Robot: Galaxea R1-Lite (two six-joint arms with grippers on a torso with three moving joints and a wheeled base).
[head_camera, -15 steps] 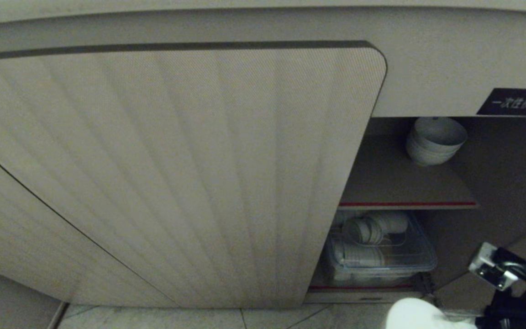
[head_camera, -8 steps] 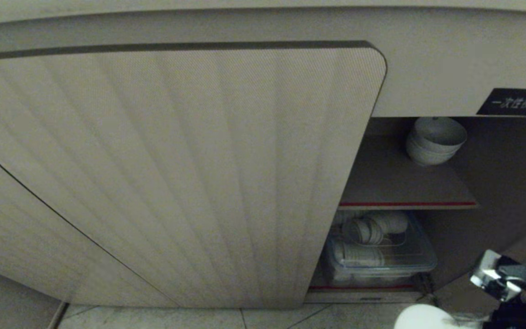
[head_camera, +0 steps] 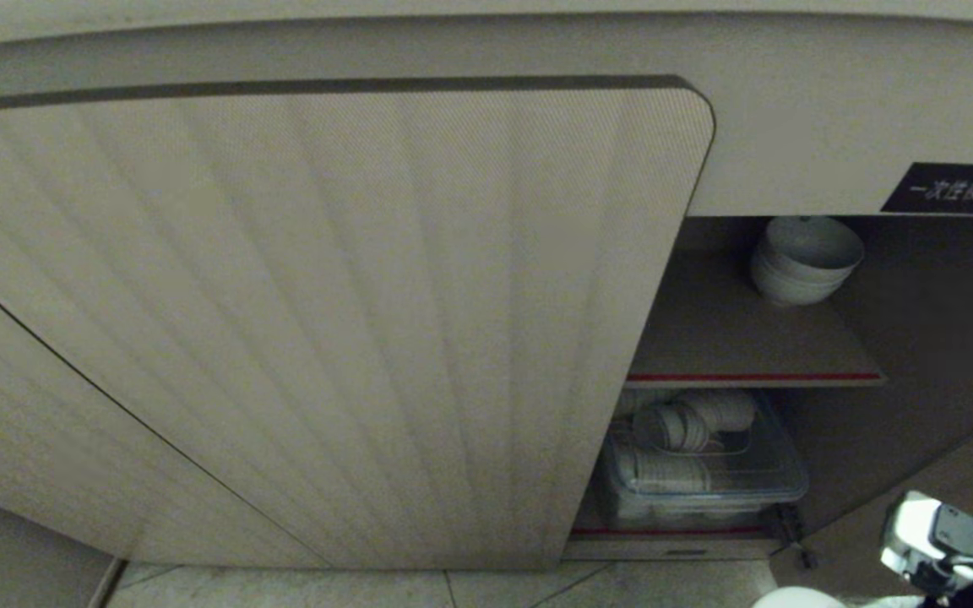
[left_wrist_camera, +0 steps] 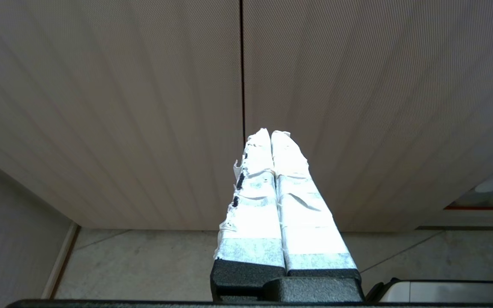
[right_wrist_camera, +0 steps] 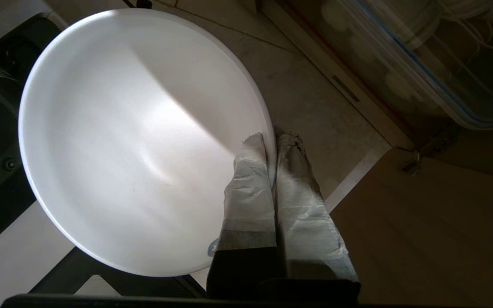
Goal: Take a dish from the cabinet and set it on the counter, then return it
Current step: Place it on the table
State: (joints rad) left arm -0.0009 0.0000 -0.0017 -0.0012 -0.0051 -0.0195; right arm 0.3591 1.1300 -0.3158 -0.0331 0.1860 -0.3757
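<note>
The right gripper (right_wrist_camera: 271, 139) sits at five o'clock in the head view, taped fingers (right_wrist_camera: 298, 188) pinched together. The left gripper (left_wrist_camera: 271, 136) hangs level, its taped fingers (left_wrist_camera: 255, 192) pressed together.

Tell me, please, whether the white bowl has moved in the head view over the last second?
Yes. The bowl has slid right and down toward the frame's lower edge, judged against the cabinet's unmoved lower shelf edge.

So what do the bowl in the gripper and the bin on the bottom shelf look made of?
Bowl: likely glazed white ceramic, smooth with a soft sheen. Bin: clear plastic, since the dishes inside show through its walls.
</note>
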